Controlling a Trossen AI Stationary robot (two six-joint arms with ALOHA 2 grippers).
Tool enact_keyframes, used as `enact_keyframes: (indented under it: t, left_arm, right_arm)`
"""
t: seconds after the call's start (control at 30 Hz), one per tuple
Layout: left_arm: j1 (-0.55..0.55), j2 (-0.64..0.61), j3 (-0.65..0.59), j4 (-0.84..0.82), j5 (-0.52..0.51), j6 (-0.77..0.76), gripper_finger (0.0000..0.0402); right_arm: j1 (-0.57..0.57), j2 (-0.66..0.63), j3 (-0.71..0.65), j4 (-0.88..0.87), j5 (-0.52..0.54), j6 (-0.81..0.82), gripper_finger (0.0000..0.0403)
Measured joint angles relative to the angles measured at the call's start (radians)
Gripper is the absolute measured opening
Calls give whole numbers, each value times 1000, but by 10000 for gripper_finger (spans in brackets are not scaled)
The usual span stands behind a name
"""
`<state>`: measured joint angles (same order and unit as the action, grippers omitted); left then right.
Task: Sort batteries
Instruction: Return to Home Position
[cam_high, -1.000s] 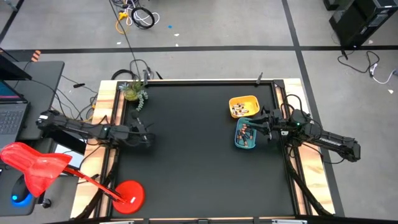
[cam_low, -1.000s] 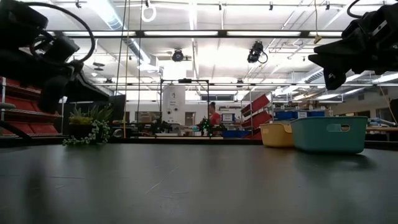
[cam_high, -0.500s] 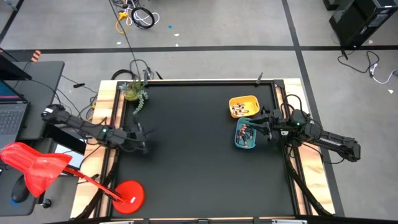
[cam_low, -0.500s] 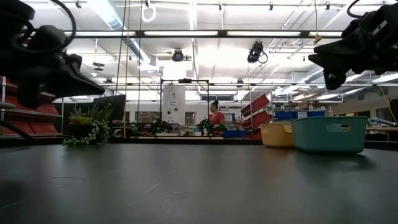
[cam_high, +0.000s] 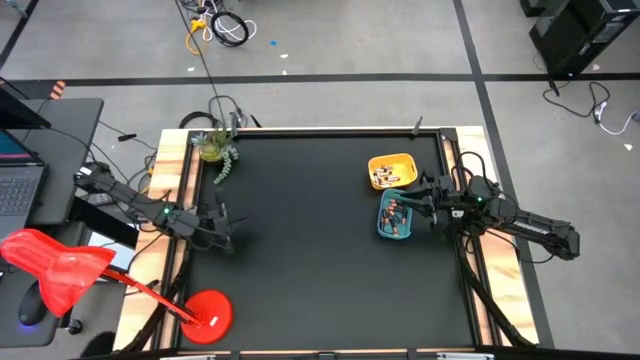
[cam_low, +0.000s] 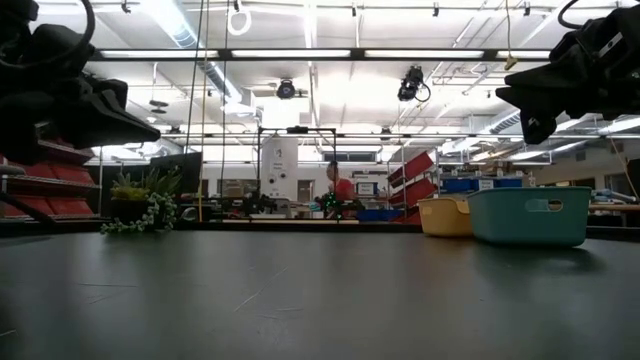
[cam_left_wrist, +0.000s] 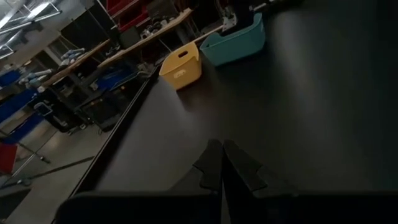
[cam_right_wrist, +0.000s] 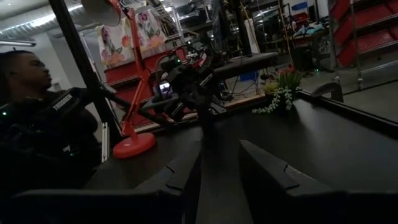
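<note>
Left gripper (cam_high: 224, 232) had drawn back toward the left edge of the black-topped table (cam_high: 320, 285) since 1.0 s ago, and slightly toward the near edge. Its arm's outer end had shifted slightly toward the table and the far side. Right gripper (cam_high: 428, 203) showed no shift over the same interval.

Left gripper: held above the table just inside the left edge, about midway along it. In the left wrist view its two dark fingers (cam_left_wrist: 211, 163) were pressed together with nothing between them.

Right gripper: hung near the right edge, just beside the teal plastic tray (cam_high: 381, 222) on its right-edge side. It was clear of the surface in the low view. Its fingers (cam_right_wrist: 268, 177) stood apart with a plain gap and held nothing.

Task items: small thin cylindrical batteries (cam_high: 398, 214) lay in the teal tray. More lay in the yellow plastic tray (cam_high: 392, 159), which sat just beside the teal tray on its far side, toward the far right corner.

Other: a small green potted plant (cam_high: 213, 148) stood at the far left corner. A red desk lamp (cam_high: 207, 311) stood on the table at the near left corner. A person in a dark top (cam_right_wrist: 37, 130) was seen beyond the table in the right wrist view.
</note>
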<state>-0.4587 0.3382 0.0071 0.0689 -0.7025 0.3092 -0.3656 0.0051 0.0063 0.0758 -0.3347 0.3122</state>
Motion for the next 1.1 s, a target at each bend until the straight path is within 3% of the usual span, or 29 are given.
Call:
enact_keyframes:
  t: [1.1]
  left_arm:
    - [0,2,0,14,0,0,15]
  right_arm:
    - [0,0,0,0,0,0,114]
